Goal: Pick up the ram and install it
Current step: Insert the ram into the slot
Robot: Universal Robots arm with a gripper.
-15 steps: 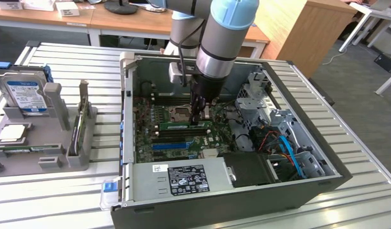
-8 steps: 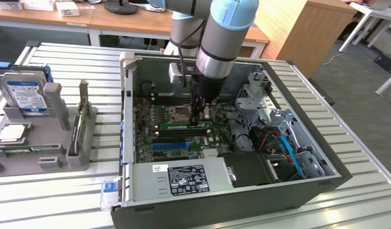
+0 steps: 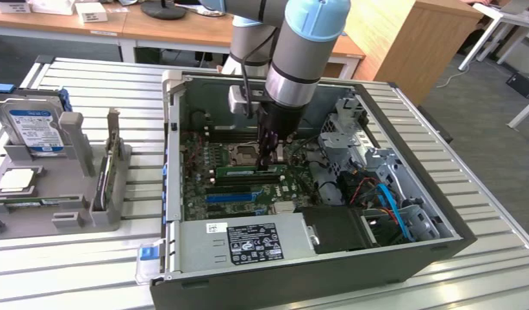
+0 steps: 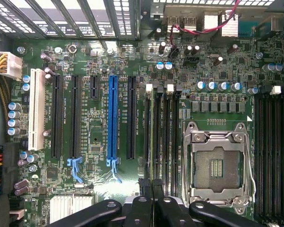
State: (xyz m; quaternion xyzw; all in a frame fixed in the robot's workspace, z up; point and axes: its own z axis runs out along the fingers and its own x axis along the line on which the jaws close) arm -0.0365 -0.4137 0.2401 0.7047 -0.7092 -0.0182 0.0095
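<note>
The claw (image 3: 269,161) (image 4: 153,190), fingers drawn together, sits on the top edge of the ram (image 3: 238,172). The ram stands upright among the memory slots (image 4: 166,137) near the motherboard's (image 3: 199,177) middle, beside the CPU socket (image 3: 247,153). I cannot tell whether the claw pinches it.

Slatted metal table (image 3: 83,271). Carries open computer case (image 3: 333,279) at middle and grey parts holder (image 3: 92,226) toward exterior view's left, just beside case, both flat on slats.
</note>
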